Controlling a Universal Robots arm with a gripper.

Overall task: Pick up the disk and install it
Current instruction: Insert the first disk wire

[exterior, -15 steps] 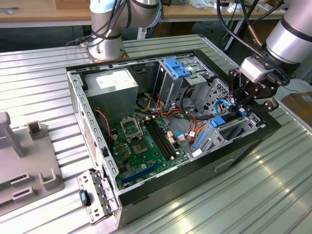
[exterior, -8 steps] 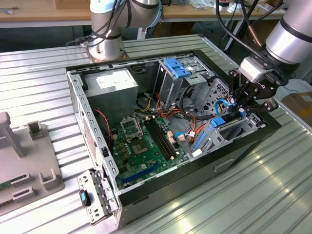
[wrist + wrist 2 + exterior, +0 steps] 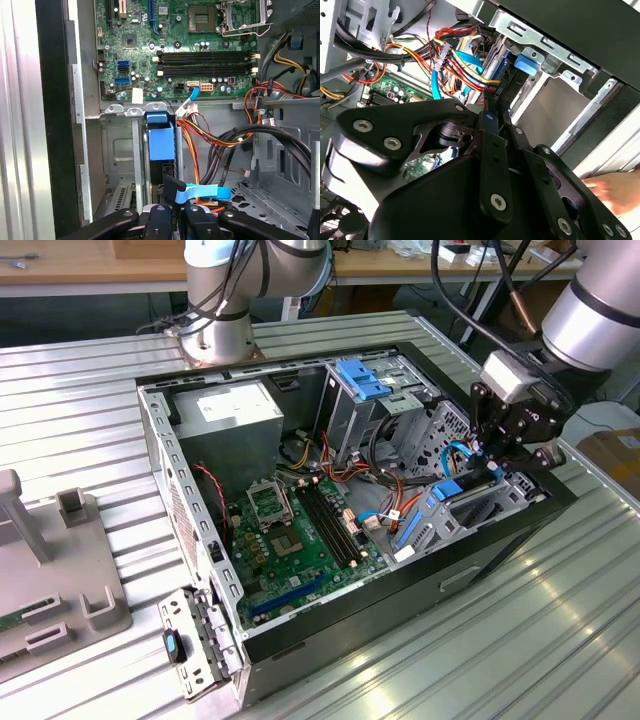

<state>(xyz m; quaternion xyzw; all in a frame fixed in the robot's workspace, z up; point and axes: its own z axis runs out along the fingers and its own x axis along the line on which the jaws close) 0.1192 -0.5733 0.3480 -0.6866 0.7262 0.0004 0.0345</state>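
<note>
The disk (image 3: 161, 141) stands on edge in the drive bay of the open computer case, its blue side rail facing out. In the exterior view the disk (image 3: 449, 490) is in the cage at the case's right end. My gripper (image 3: 489, 466) is directly over the disk's exposed end. The black fingers (image 3: 160, 222) are drawn close together with almost no gap. In the second wrist view the gripper (image 3: 496, 107) points into the bay beside a blue tab (image 3: 525, 64). I cannot tell whether the tips touch the disk.
A blue flat cable (image 3: 202, 192) with a black plug crosses just ahead of the fingers. Red, yellow and black wire bundles (image 3: 220, 137) hang beside the bay. The green motherboard (image 3: 290, 540) lies in the case floor. A grey power-supply box (image 3: 238, 412) and a blue latch (image 3: 362, 378) sit farther in.
</note>
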